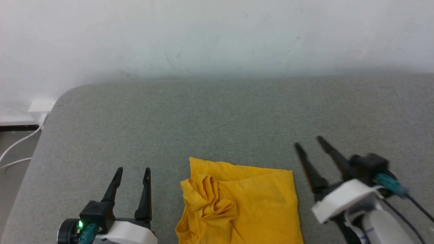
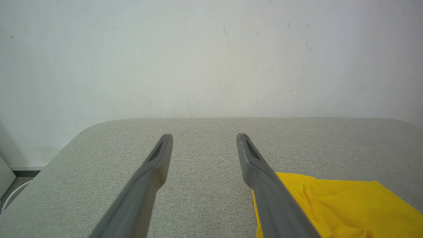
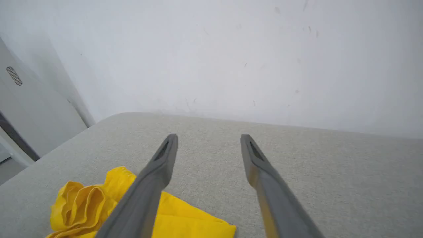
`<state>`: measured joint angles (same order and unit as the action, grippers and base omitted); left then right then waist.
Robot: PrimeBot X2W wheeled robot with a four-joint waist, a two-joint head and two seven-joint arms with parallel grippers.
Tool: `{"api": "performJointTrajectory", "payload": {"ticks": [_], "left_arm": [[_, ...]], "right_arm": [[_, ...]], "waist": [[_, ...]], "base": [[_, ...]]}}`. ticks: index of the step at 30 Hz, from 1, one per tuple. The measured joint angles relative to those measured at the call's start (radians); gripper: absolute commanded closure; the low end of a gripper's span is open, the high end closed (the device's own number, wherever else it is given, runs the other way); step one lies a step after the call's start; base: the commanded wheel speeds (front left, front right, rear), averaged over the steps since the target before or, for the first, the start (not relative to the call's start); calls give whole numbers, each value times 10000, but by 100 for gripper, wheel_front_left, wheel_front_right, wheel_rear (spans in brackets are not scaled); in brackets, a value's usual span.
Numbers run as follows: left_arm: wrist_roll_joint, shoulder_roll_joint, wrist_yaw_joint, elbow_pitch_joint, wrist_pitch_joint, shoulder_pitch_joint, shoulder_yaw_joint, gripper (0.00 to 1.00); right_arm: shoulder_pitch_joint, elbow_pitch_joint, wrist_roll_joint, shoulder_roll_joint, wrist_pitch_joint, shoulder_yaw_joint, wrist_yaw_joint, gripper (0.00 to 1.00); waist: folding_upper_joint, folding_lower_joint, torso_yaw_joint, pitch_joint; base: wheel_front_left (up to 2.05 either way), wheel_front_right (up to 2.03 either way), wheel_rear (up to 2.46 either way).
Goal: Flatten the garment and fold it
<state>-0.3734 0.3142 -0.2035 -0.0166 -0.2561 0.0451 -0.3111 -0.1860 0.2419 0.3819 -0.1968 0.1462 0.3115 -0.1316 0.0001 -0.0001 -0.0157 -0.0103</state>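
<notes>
The yellow garment (image 1: 244,203) lies folded into a compact bundle at the near middle of the grey padded table (image 1: 217,118), plain yellow side up, with a bunched, wrinkled fold on its left part. No print shows. My left gripper (image 1: 133,172) is open to the left of it, apart from the cloth. My right gripper (image 1: 308,141) is open to the right of it, raised and tilted leftward. In the left wrist view the garment (image 2: 337,205) lies past the right finger. In the right wrist view the garment (image 3: 99,205) sits at the lower left, partly behind the left finger.
A white wall (image 1: 217,37) stands behind the table's far edge. At the far left, a white socket box (image 1: 41,105) and white cables (image 1: 17,145) lie off the table's rounded corner. A grey panel (image 3: 29,109) shows at the left in the right wrist view.
</notes>
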Motion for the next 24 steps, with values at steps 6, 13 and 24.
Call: {"api": "performJointTrajectory", "payload": {"ticks": [6, 13, 24], "left_arm": [[-4, -140, 6, 15, -8, 58, 211, 0], [46, -332, 105, 12, -8, 84, 464, 0], [251, -604, 368, -132, -8, -44, 681, 0]], "right_arm": [[1680, -1620, -767, 654, -403, -2706, 0, 0], [2258, -1728, 73, 752, -2721, -4813, 0, 0], [2134, -23, 3833, 1108, -7919, -4347, 0, 0]], "waist": [[0, 0, -118, 14], [0, 0, -98, -209], [0, 0, 215, -428]], "base": [[0, 0, 0], [0, 0, 0], [0, 0, 0]]}}
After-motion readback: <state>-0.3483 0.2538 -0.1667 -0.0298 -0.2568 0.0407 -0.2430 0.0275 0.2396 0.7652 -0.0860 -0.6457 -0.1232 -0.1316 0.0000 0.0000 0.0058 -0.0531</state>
